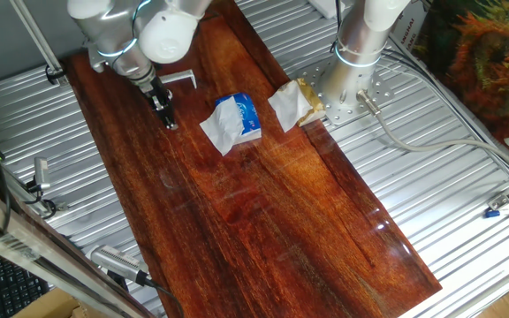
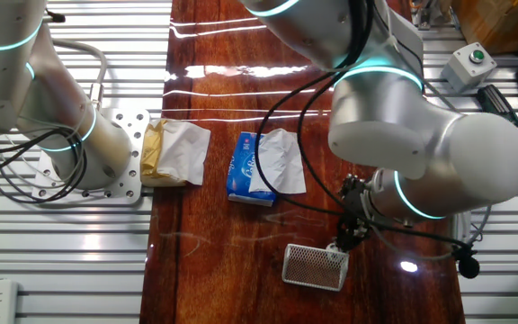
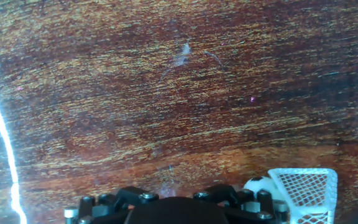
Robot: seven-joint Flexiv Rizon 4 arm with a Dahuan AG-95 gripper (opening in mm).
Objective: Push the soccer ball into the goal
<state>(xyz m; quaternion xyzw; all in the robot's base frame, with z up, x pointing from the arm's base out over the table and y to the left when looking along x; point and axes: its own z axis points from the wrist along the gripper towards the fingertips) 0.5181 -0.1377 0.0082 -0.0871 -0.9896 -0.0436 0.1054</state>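
Note:
In the hand view the soccer ball [image 3: 258,186], tiny and white with black patches, rests on the dark wood against the left side of the goal [image 3: 304,191], a small white frame with net. The goal also shows as a white bar [image 1: 180,79] in one fixed view and as a meshed frame [image 2: 315,266] in the other. My gripper [image 1: 169,121] points down at the table just beside the goal, its fingers wide open and holding nothing. From the other side the gripper [image 2: 343,239] stands at the goal's upper right corner. Only one fixed view lets me make out the ball.
A blue packet [image 1: 242,115] with white tissue lies mid-table, and crumpled white-and-tan paper [image 1: 295,102] lies beside it near a second arm's base [image 1: 352,84]. Ridged metal surrounds the wooden board [image 1: 281,221]. Cables run along the right.

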